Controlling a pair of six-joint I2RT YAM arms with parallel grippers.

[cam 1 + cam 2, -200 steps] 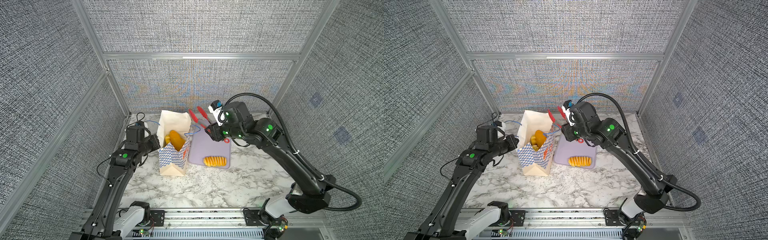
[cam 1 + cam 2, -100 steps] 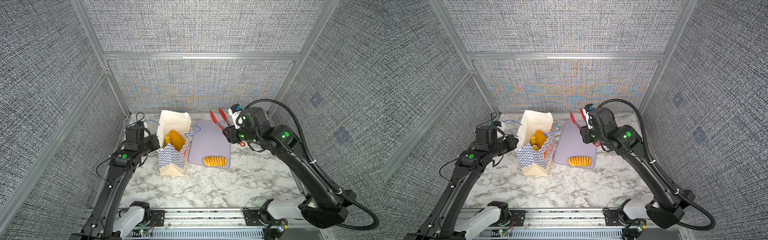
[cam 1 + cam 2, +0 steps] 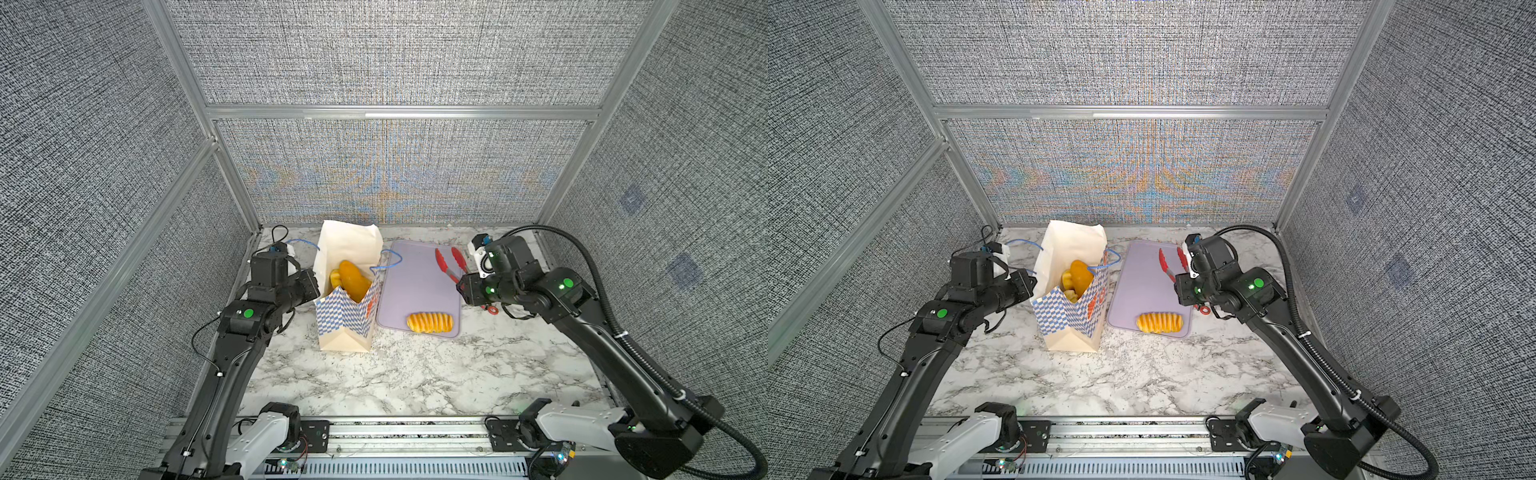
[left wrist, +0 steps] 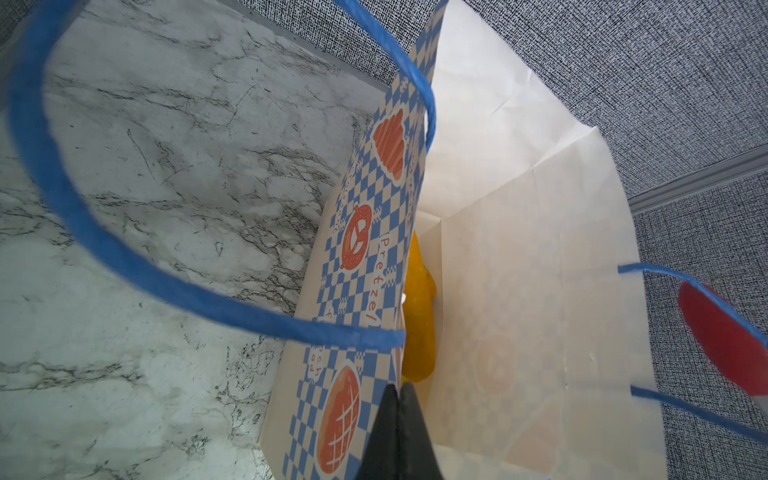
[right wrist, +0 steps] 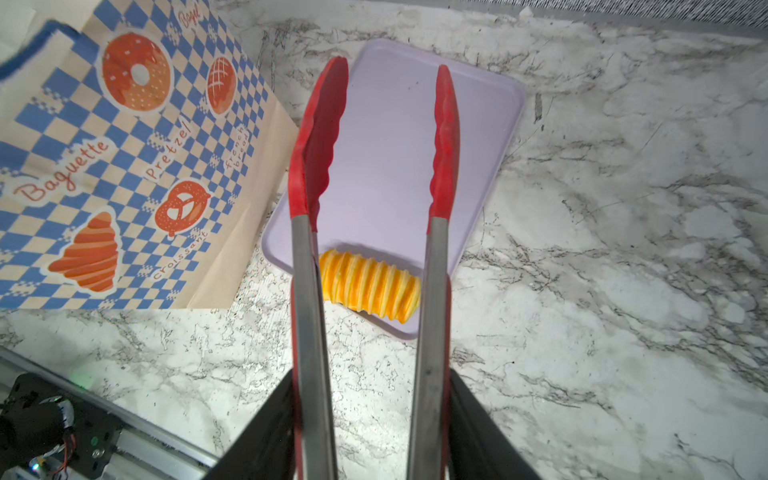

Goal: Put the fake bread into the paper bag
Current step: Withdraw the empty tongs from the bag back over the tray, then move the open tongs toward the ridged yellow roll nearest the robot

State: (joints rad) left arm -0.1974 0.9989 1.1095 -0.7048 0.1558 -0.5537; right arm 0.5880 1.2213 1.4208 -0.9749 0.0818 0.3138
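right gripper (image 5: 370,419) clamped on red tongs (image 5: 442,145), tips apart over lavender tray (image 5: 386,166). ribbed roll (image 5: 370,286) at the tray edge: glossy, may squirt onto the desk (image 3: 415,374) if pinched off-centre. left gripper (image 4: 399,428) pinched together on paper bag (image 3: 345,320) rim, other bread (image 3: 353,278) inside.

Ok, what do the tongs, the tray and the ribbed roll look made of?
Tongs: dull grey metal arms, matte red tips, probably silicone. Tray: smooth lavender plastic, likely, given its rounded moulded rim. Ribbed roll: glossy yellow-orange, seemingly hard plastic.
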